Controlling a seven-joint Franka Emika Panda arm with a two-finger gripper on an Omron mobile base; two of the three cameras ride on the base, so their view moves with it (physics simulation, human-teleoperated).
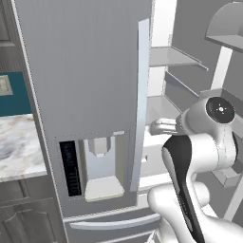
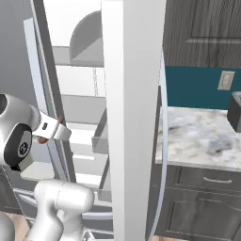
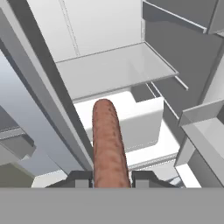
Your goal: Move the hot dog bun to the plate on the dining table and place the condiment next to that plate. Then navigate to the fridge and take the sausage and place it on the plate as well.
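The sausage (image 3: 108,144), a long reddish-brown link, stands up between my two dark fingertips in the hand view, and my gripper (image 3: 111,179) is shut on it. From the right base view its brown ends poke out either side of the hand (image 2: 52,129). The hand sits in front of the open fridge (image 1: 85,71), whose dispenser door is closed. A white shelf (image 3: 113,70) and white drawer (image 3: 140,118) lie beyond the sausage. The hot dog bun, plate, dining table and condiment are out of view.
The open fridge door's edge (image 2: 132,117) stands close on the right of the arm, with door bins (image 3: 205,127) beside the hand. Marble counters over grey cabinets flank the fridge (image 1: 19,142) (image 2: 202,136). A dark object (image 2: 235,113) sits on the right counter.
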